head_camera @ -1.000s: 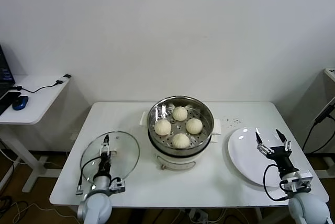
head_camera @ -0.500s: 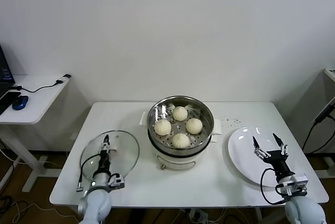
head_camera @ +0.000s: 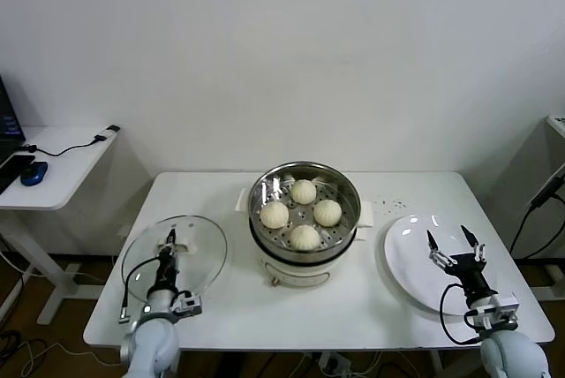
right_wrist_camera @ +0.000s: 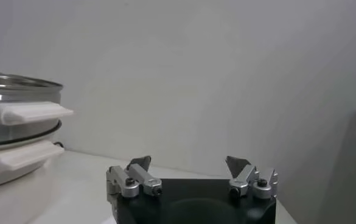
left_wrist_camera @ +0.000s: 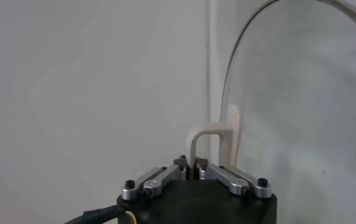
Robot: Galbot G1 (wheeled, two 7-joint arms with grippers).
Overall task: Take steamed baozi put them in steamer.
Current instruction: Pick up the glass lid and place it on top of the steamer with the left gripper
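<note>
Four off-white pleated baozi (head_camera: 303,213) lie in the shiny steel steamer (head_camera: 344,184) on its white cooker base at the table's middle. My left gripper (head_camera: 169,242) is shut on the white handle (left_wrist_camera: 209,141) of the round glass lid (head_camera: 201,259) and holds it over the table's left side. My right gripper (head_camera: 453,240) is open and empty above the flat white plate (head_camera: 408,254) at the right. The steamer's side (right_wrist_camera: 13,88) shows in the right wrist view, beyond the open gripper (right_wrist_camera: 190,165).
A side desk (head_camera: 53,166) with a mouse and cables stands at the far left. A wall is close behind the table. The table's front edge (head_camera: 353,338) runs just before both grippers.
My left gripper has moved left with the glass lid. My right gripper sank slightly over the plate, then held still.
</note>
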